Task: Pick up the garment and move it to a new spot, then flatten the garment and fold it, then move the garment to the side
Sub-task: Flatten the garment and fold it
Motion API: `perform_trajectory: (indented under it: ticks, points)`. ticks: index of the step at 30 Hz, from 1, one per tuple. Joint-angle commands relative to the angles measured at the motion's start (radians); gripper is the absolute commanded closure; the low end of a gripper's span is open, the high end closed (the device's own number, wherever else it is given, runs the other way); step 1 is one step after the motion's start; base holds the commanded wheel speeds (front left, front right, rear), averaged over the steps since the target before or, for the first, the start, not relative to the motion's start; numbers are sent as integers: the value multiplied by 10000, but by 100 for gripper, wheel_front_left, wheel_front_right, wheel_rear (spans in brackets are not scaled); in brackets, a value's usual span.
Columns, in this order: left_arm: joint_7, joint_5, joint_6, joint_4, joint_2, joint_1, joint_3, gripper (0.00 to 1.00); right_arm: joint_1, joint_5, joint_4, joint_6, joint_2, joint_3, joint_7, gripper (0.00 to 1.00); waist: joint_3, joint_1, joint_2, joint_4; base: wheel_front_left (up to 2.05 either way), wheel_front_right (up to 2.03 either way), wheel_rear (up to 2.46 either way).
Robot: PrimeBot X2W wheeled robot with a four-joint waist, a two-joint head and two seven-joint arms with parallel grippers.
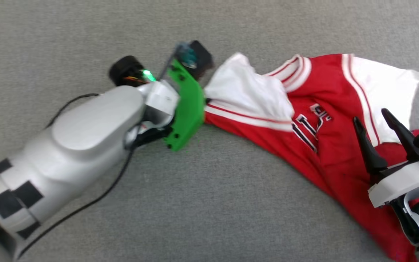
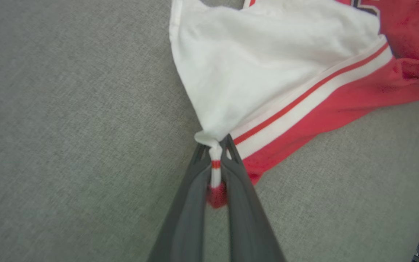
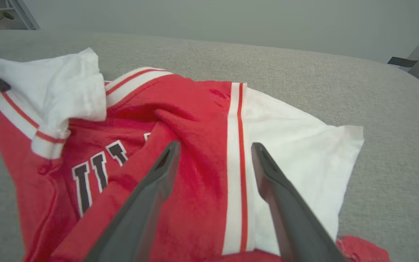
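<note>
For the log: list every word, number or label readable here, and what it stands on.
Front of the garment: black, white-edged lettering, perhaps "ULL"; folds hide the rest, so no whole word reads.
Nothing else in these views carries text that can be read.

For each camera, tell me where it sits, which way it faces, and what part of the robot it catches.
Head view: on the head, looking down at the grey fabric surface and red jersey T-shirt with white sleeves; pale left forearm left, open right jaws lower right.
Left wrist view: left wrist, facing along the left jaws, shut on the T-shirt's striped edge.
Right wrist view: right wrist, facing low across the T-shirt toward a grey wall, between open right jaws.
Shared: both wrist views show the bunched white sleeve.
</note>
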Motion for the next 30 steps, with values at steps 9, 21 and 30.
perform_trajectory:
  ticks: [9, 21, 30]
  points:
    - [-744, -558, -27, 1051, 1843, 846, 166, 100, 233, -75, -177, -17, -72, -132, 156, 0, -469, 0, 0, 813, 0, 0, 0]
    - [-1660, -1340, -27, 2698, 1522, 1772, 360, 0, 321, -138, -304, -17, -128, -192, 377, 0, -528, 0, 0, 923, 0, 0, 0]
    - [-1691, -1878, -27, 807, 2290, 55, 1082, 0, 661, -142, -494, -17, -162, -540, 439, 0, -974, 0, 0, 1111, 0, 0, 0]
